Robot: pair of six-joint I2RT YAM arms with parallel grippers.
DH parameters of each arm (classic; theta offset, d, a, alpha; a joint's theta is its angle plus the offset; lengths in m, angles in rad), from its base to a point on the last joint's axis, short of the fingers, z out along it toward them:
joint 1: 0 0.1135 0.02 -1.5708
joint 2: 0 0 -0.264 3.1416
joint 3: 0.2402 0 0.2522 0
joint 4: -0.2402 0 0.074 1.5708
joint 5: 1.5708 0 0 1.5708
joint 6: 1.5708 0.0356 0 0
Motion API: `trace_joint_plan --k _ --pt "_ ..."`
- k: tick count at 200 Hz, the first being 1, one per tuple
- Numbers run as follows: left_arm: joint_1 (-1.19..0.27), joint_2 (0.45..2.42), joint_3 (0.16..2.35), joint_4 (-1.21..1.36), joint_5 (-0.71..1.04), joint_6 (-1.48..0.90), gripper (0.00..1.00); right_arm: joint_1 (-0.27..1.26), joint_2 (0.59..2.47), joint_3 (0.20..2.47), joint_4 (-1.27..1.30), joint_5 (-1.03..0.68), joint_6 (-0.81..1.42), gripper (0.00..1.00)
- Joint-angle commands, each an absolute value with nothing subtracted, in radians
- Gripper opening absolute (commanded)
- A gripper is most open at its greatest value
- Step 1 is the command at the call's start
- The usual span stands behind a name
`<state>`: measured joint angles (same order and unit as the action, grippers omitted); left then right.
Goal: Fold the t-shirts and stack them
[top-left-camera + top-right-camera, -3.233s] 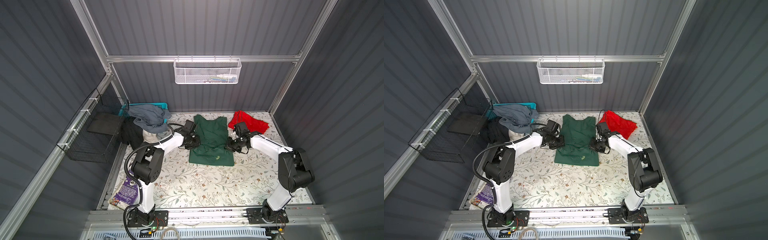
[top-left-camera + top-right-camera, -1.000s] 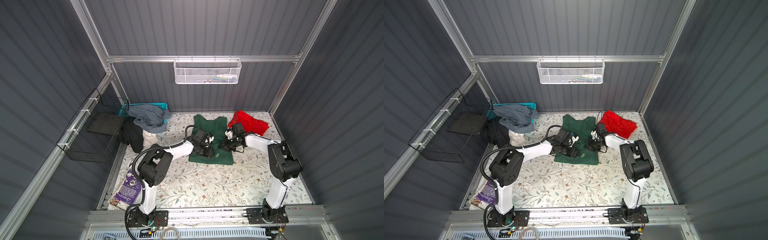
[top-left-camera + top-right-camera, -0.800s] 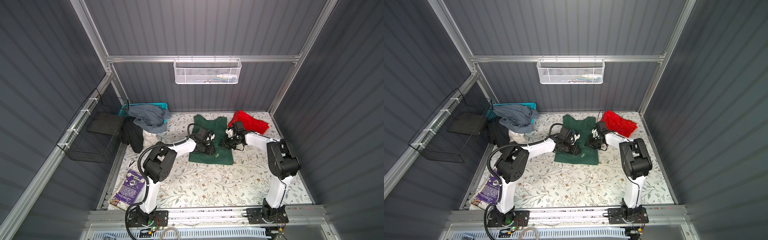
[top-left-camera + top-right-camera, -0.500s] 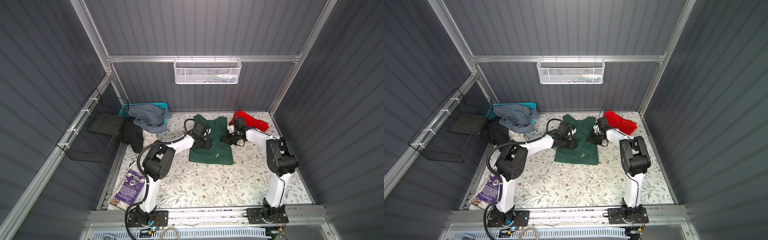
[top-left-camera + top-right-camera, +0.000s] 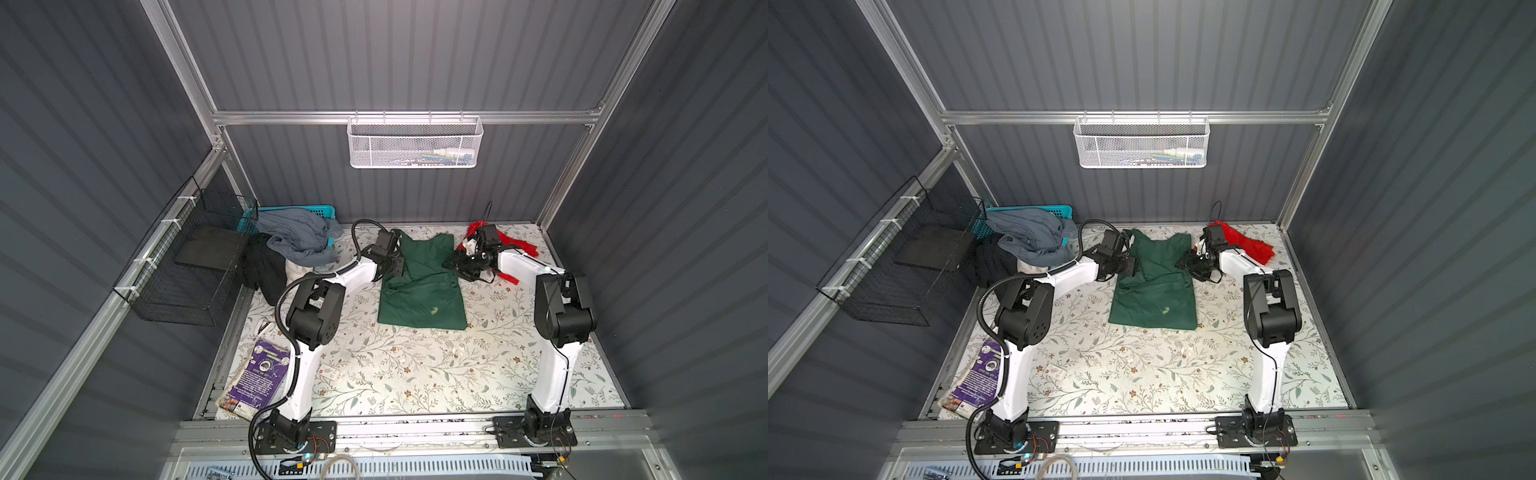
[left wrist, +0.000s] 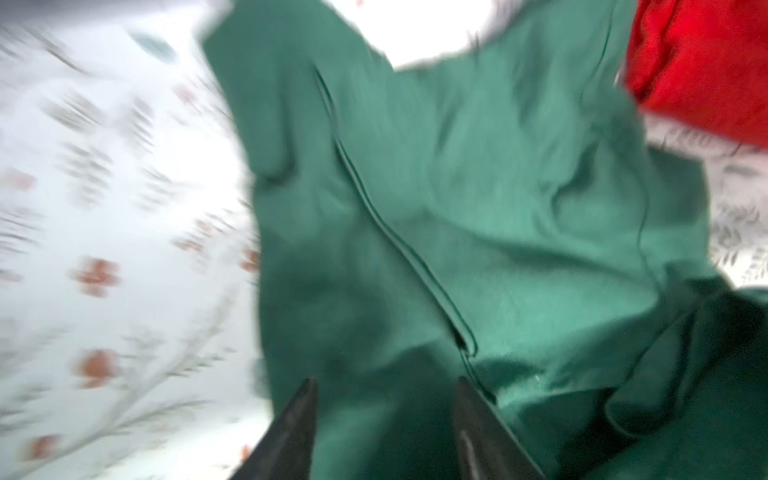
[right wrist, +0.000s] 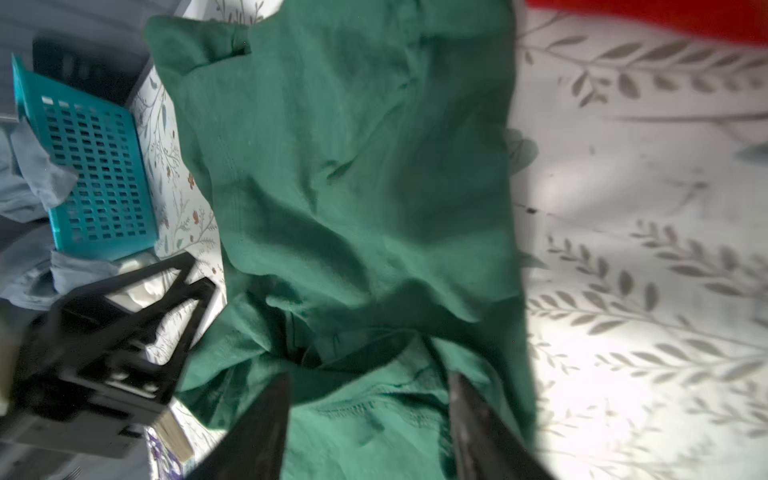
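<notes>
My left claw (image 5: 400, 267) and right claw (image 5: 452, 263) sit higher up the green t-shirt (image 5: 422, 299) than a second ago, both spread.

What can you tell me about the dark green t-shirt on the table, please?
The green t-shirt looks soft and cotton-like. It lies on the floral tablecloth, neck toward the back wall and hem toward the front. Its sleeves appear folded in, giving a narrow shape, creased above and smooth below, with a small pale mark near the hem. The left gripper and right gripper flank its upper part, jaws apart.
</notes>
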<state>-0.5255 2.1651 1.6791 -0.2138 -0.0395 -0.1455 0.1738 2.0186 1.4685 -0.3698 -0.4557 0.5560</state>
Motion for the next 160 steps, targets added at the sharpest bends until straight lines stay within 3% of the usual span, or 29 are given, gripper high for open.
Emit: trace_joint_plan --k 1,16,33,81,128,160 --pt "-0.534 2.042 1.692 -0.208 -0.067 -0.118 0.56 0.172 1.957 1.466 -0.434 -0.440 0.542 0.65" --pt "-0.534 1.990 1.635 -0.207 -0.036 -0.126 0.56 0.176 1.917 1.409 -0.417 -0.457 0.550 0.57" --pt "-0.535 1.929 1.546 -0.204 0.016 -0.144 0.48 0.189 1.874 1.326 -0.394 -0.468 0.557 0.39" --pt "-0.608 1.788 1.249 -0.066 0.260 -0.111 0.41 0.244 1.878 1.253 -0.353 -0.498 0.554 0.21" --pt "-0.648 1.843 1.207 -0.041 0.461 -0.111 0.36 0.250 1.976 1.323 -0.359 -0.497 0.555 0.15" --pt "-0.679 1.880 1.216 -0.061 0.453 -0.110 0.36 0.249 2.032 1.368 -0.357 -0.483 0.554 0.13"
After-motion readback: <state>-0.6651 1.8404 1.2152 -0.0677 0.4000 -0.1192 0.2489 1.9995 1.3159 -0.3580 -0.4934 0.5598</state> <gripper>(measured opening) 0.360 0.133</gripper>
